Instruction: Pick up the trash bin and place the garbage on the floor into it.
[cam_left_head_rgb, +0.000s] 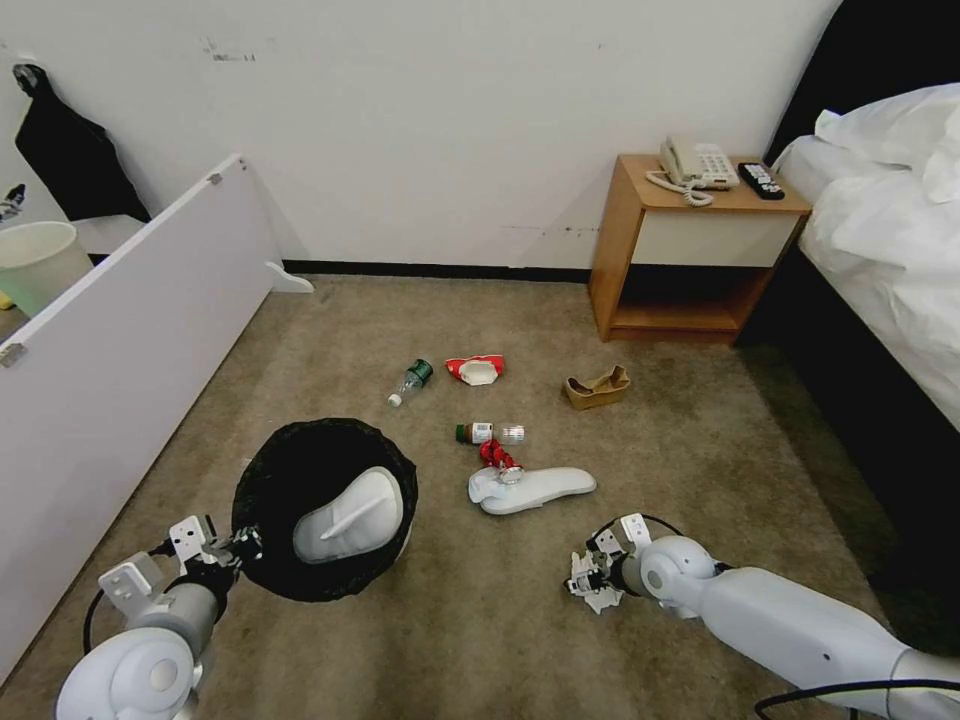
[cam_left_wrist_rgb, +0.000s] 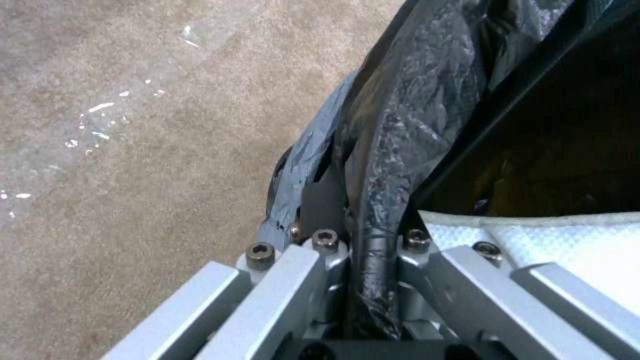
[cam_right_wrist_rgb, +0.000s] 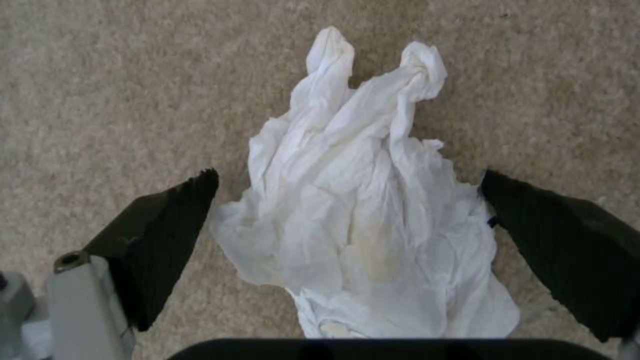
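The trash bin (cam_left_head_rgb: 325, 505) sits low on the left side of the floor (cam_left_head_rgb: 480, 640), lined with a black bag. The left gripper (cam_left_head_rgb: 243, 545) is at its near-left edge, and its fingers (cam_left_wrist_rgb: 320, 210) are pressed together on the bin's rim, with the black bag squeezed between them. One white slipper (cam_left_head_rgb: 350, 515) lies inside the bin.

The right gripper (cam_left_head_rgb: 590, 580) hangs low over the carpet on the right. Its two dark fingers (cam_right_wrist_rgb: 160, 240) are spread wide apart. A crumpled white tissue (cam_right_wrist_rgb: 367, 210) lies on the floor between them, and I cannot tell if they touch it.

More garbage is still on the floor in the middle. There is one more white slipper (cam_left_head_rgb: 530, 488), just right of the bin. A red crushed can (cam_left_head_rgb: 497, 457) touches its left end. There are two small bottles: one with a green label (cam_left_head_rgb: 410, 382) farther back, and one lying on its side (cam_left_head_rgb: 490, 433) near the can. One red-and-white wrapper (cam_left_head_rgb: 476, 368) sits beside the green bottle. One brown paper bag (cam_left_head_rgb: 597, 387) lies to the right, in front of the wooden nightstand (cam_left_head_rgb: 690, 250).
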